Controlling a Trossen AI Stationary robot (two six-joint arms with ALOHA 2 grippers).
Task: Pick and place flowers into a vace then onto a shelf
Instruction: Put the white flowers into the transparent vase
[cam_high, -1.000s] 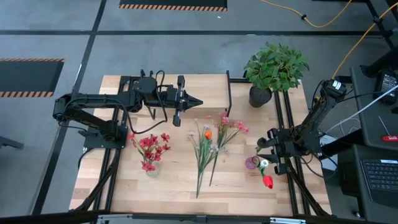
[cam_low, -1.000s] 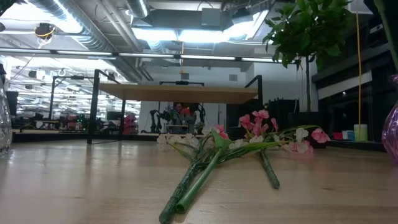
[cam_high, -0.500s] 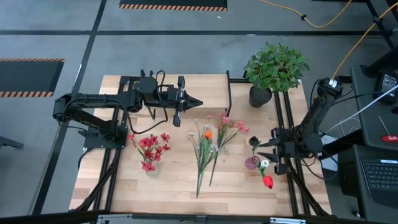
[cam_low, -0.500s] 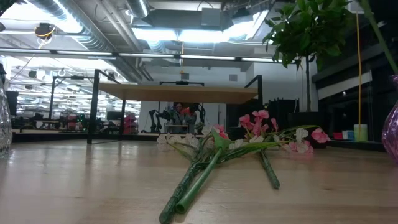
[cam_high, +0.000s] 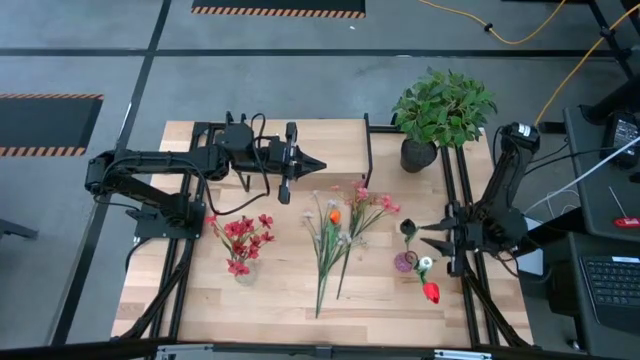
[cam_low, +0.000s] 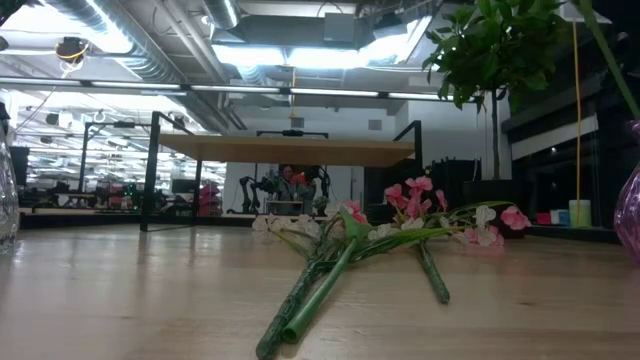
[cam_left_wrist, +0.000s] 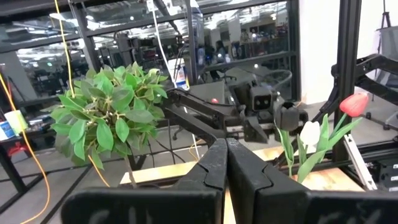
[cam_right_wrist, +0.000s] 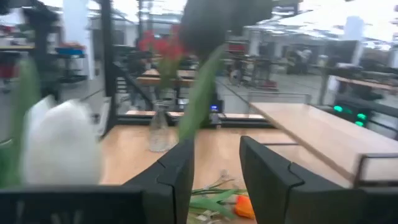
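Several loose flowers (cam_high: 335, 235) lie flat on the table's middle, with their stems toward the near edge; the low view shows them too (cam_low: 345, 245). A purple vase (cam_high: 404, 263) stands at the right and holds a dark bloom (cam_high: 407, 228), a white one (cam_high: 424, 263) and a red tulip (cam_high: 430, 292). My right gripper (cam_high: 428, 240) is open just right of that vase. In its wrist view the green stem (cam_right_wrist: 202, 93) rises in front of the fingers. My left gripper (cam_high: 318, 162) is shut above the shelf (cam_high: 340, 145).
A clear vase (cam_high: 243, 270) with red flowers (cam_high: 240, 238) stands near the left arm's base. A bushy green plant in a black pot (cam_high: 440, 110) sits at the far right corner. The shelf's black frame posts (cam_high: 368, 150) stand beside the loose flowers.
My right gripper has drawn back from the purple vase toward the table's right edge, and its arm has folded up higher. The dark-bloomed stem now shows clear of the fingers, standing in the vase. The left arm has kept still.
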